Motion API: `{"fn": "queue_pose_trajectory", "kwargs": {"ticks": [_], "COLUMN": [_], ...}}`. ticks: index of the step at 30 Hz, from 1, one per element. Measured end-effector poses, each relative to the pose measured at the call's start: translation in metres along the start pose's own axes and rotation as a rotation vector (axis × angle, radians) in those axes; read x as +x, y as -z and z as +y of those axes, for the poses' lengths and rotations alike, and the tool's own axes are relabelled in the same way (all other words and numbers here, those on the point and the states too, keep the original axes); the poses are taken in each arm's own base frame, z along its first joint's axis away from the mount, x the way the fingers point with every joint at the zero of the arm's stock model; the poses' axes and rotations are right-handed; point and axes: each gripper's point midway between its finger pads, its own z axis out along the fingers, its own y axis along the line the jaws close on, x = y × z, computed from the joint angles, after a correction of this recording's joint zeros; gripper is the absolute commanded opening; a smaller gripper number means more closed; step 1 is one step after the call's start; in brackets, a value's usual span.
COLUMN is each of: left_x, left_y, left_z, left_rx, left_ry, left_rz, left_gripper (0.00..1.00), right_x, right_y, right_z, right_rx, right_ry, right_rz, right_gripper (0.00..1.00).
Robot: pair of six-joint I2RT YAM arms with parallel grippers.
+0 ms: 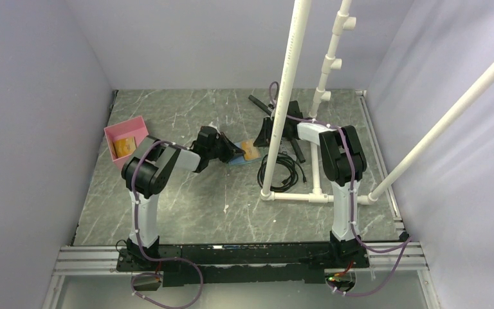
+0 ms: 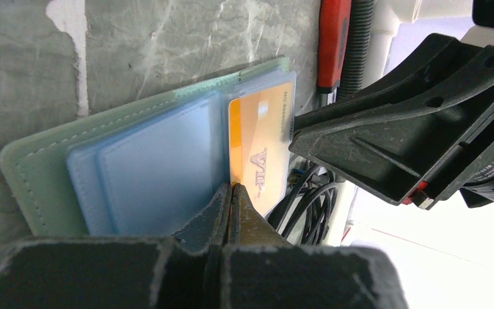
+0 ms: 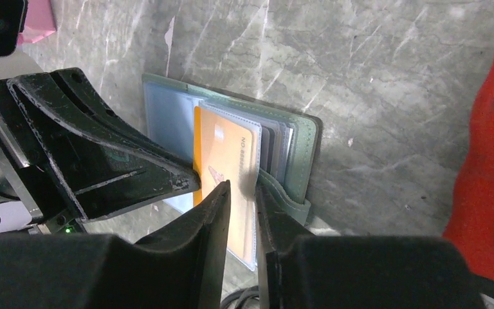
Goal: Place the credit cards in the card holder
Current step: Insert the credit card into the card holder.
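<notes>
The left jaws were closed tight, their fingertips (image 2: pixel 213 212) meeting with nothing visible between them. The tip sat at the near edge of the open card holder (image 2: pixel 35 174), right at the seam between a pale blue pocket (image 2: pixel 154 167) and the orange credit card (image 2: pixel 264 145). Whether it pressed on the holder or only grazed it could not be told.

The right jaws stood a little apart, their fingertips (image 3: pixel 215 215) poised over the end of that same card (marked "VIP", with a line of print too small to read). The card showed through the narrow gap. The fingers hid its near end, so whether either one touched it was unclear.

The card lay in a clear sleeve on top of the holder's fanned sleeves (image 3: pixel 275 138), and what those behind it held was hard to make out. The holder lay spread flat on the grey marbled tabletop (image 1: pixel 219 206), between the two arms. From above, both wrists crowded over it and little of it showed.

A pink tray (image 1: pixel 127 127) sat well apart at the far left with an orange-tan thing (image 1: pixel 126 147) inside, too small to identify. A red object (image 3: pixel 482 161) was cut off at the right wrist view's edge. A black cable (image 1: pixel 286 172) lay coiled by a white pipe frame (image 1: pixel 288 103).
</notes>
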Motion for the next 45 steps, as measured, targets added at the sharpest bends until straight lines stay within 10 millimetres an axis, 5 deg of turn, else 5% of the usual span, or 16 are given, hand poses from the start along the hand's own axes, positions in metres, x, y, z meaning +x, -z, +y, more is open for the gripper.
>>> {"fn": "queue_pose_trajectory", "kwargs": {"ticks": [18, 26, 36, 44, 45], "left_x": [0.009, 0.024, 0.020, 0.011, 0.009], "left_y": [0.020, 0.029, 0.043, 0.067, 0.072], "left_z": [0.006, 0.010, -0.001, -0.017, -0.020], "left_rx": [0.041, 0.034, 0.027, 0.027, 0.026], "left_ry": [-0.019, -0.027, -0.068, -0.114, -0.114], "left_rz": [0.261, 0.369, 0.370, 0.357, 0.353], "left_gripper": [0.01, 0.34, 0.52, 0.69, 0.91], "right_x": [0.016, 0.035, 0.039, 0.029, 0.030], "right_y": [-0.010, -0.017, 0.011, 0.029, 0.029], "right_z": [0.018, 0.038, 0.028, 0.016, 0.017], "right_rx": [-0.134, -0.161, -0.056, 0.006, 0.002], "right_ry": [-0.122, -0.139, -0.139, -0.111, -0.109], "right_rz": [-0.010, 0.036, 0.037, 0.001, 0.004], "right_gripper": [0.19, 0.30, 0.46, 0.41, 0.41]}}
